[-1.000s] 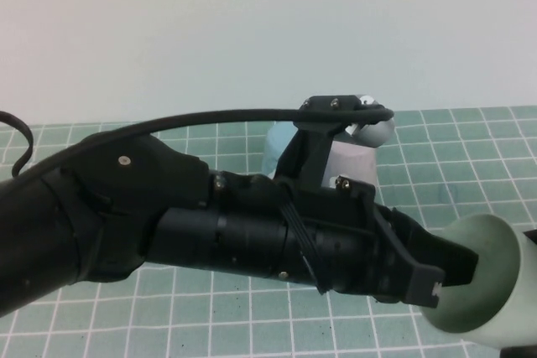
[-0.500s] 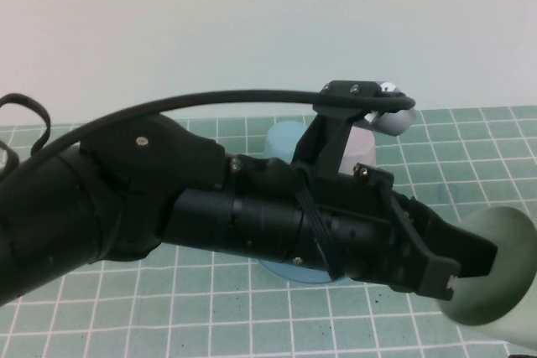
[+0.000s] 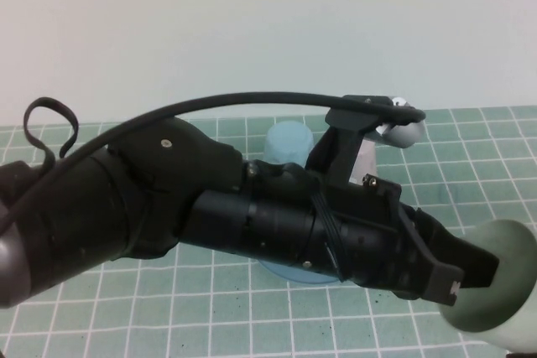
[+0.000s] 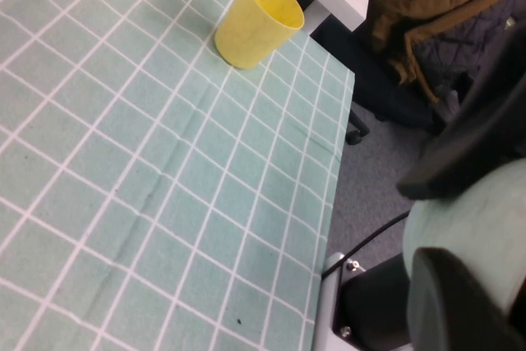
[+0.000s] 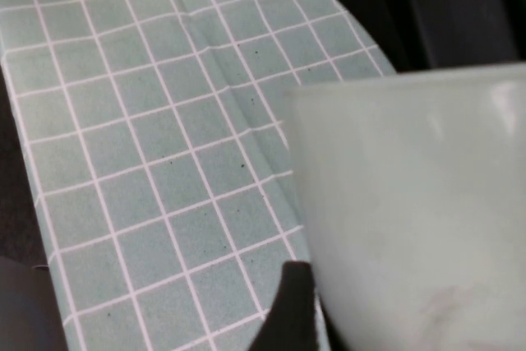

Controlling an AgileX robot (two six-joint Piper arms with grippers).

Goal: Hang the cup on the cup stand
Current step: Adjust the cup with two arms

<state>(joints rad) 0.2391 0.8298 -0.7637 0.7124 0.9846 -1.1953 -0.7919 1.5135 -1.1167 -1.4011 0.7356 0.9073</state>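
Observation:
The cup [image 3: 497, 278] is pale mint green and lies on its side at the right, mouth toward my left arm. My left gripper [image 3: 460, 272] has one finger inside the mouth and one outside, shut on the rim. In the left wrist view the cup [image 4: 477, 228] sits between the dark fingers. My right gripper [image 5: 386, 318] is open at the cup's other end, with one finger [image 5: 289, 310] against its wall; it is out of the high view. The cup stand's blue base [image 3: 289, 272] shows under my left arm; its pegs are hidden.
A light blue cup [image 3: 288, 142] and a pink cup [image 3: 362, 157] stand upturned on the stand behind my left arm. A yellow cup [image 4: 256, 20] stands on the green grid mat [image 4: 123, 162] near the table's edge [image 4: 329, 228].
My left arm has pushed further to the right. The cup has shifted to the right with it.

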